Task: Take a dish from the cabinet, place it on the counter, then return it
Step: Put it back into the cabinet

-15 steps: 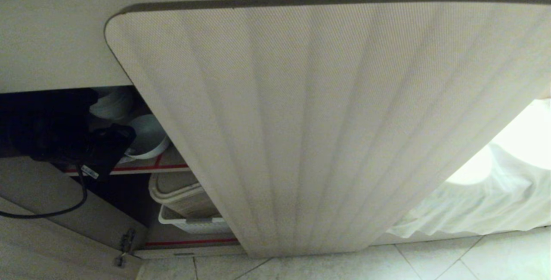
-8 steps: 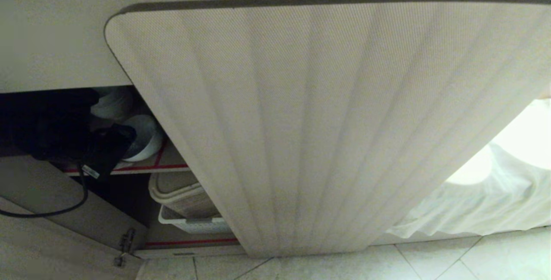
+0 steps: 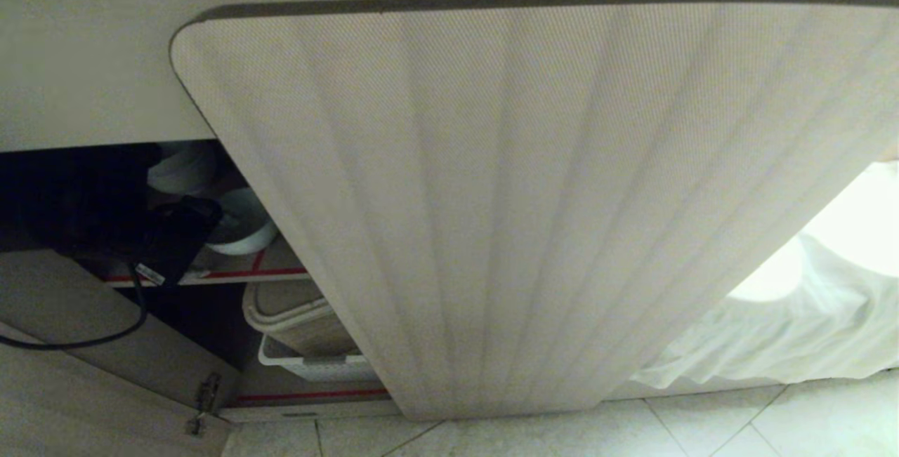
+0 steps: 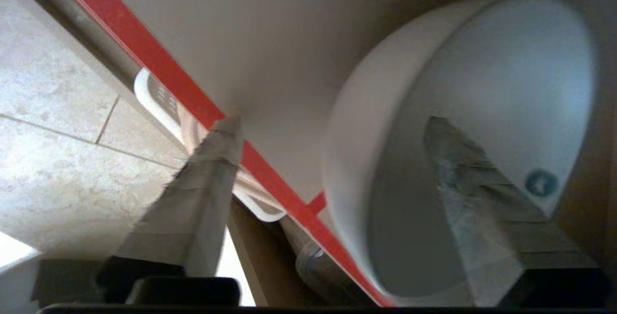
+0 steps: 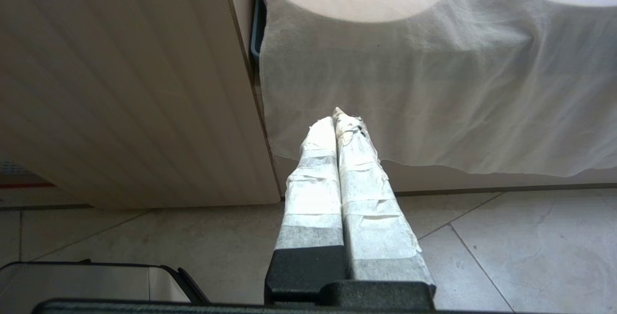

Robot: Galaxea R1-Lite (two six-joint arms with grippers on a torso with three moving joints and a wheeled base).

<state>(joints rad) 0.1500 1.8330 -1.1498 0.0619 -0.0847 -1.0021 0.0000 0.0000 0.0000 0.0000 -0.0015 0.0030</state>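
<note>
The dish (image 4: 487, 87), a plain white bowl, rests on the red-edged upper shelf (image 4: 231, 53) inside the cabinet (image 3: 534, 197). It also shows just past the open door's edge in the head view, the dish (image 3: 244, 231). My left gripper (image 4: 332, 123) is open and straddles the dish's near wall. One taped finger (image 4: 472, 188) is inside the bowl and the other finger (image 4: 207, 184) is outside, both clear of the wall. The black left arm (image 3: 161, 232) reaches into the cabinet. My right gripper (image 5: 340, 117) hangs shut and low beside the door. The counter's top shows along the top of the head view.
More white bowls (image 3: 179, 169) stand deeper on the same shelf. Beige trays and a white basket (image 3: 309, 366) fill the lower shelf. The left door with its hinge (image 3: 204, 401) stands open. A white cloth (image 3: 772, 330) hangs at the right, above tiled floor.
The left gripper has opened and let go of the dish. The dish, tilted a second ago, now sits lower and flat on the shelf. The right arm has not moved.
</note>
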